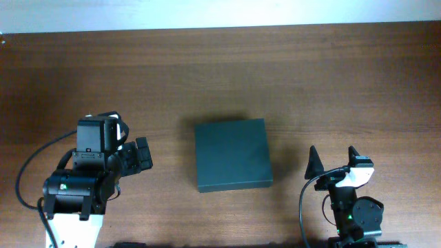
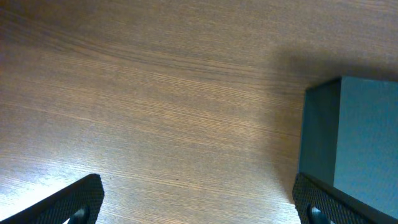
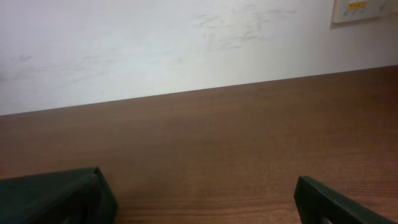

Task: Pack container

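The container [image 1: 231, 155] is a dark green-black matte box lying flat at the middle of the wooden table, its lid down. My left gripper [image 1: 145, 155] is to its left, pointing mostly down, open with nothing between its fingers. In the left wrist view the container [image 2: 364, 143] fills the right edge, just beyond the right fingertip [image 2: 317, 202], and the left gripper [image 2: 199, 208] spans bare wood. My right gripper [image 1: 333, 155] stands to the right of the container, pointing to the far edge, open and holding nothing. The right wrist view shows the right gripper [image 3: 199, 202] over bare table, with the container at the lower left and the wall behind.
The wooden table [image 1: 310, 69] runs back to a white wall [image 3: 186, 43], which carries a small pale plate [image 3: 364, 9] at the upper right. Black cables [image 1: 24, 176] loop beside each arm base near the front edge.
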You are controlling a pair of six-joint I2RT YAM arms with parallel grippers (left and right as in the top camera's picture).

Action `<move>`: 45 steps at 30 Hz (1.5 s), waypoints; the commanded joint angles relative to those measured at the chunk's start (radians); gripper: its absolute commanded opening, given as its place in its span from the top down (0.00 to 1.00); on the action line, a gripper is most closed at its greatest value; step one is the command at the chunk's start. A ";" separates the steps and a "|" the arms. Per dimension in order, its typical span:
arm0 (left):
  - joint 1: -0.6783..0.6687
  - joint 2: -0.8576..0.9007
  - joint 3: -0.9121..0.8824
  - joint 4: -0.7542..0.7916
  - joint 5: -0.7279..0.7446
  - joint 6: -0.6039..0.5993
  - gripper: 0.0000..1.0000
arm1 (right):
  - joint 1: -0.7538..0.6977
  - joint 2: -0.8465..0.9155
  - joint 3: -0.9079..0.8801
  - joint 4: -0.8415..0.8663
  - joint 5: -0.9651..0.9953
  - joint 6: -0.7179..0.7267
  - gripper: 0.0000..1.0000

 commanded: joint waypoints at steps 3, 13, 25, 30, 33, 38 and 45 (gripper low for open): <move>0.002 0.005 -0.004 0.002 0.008 -0.003 0.01 | 0.005 -0.010 -0.005 -0.008 0.016 -0.006 0.01; 0.002 0.005 -0.004 0.002 0.008 -0.003 0.01 | 0.005 -0.010 -0.005 -0.008 0.016 -0.006 0.01; 0.002 0.005 -0.005 -0.019 0.011 -0.003 0.01 | 0.005 -0.010 -0.005 -0.008 0.016 -0.006 0.01; 0.002 -0.100 -0.027 -0.013 0.025 -0.003 0.01 | 0.005 -0.010 -0.005 -0.008 0.016 -0.006 0.01; 0.002 -0.210 -0.079 0.013 0.059 -0.003 0.01 | 0.005 -0.010 -0.005 -0.008 0.016 -0.006 0.01; 0.002 -0.377 -0.204 0.261 0.136 0.047 0.01 | 0.005 -0.010 -0.005 -0.008 0.016 -0.006 0.01; 0.002 -0.541 -0.426 0.679 0.229 0.129 0.01 | 0.005 -0.010 -0.005 -0.008 0.016 -0.006 0.01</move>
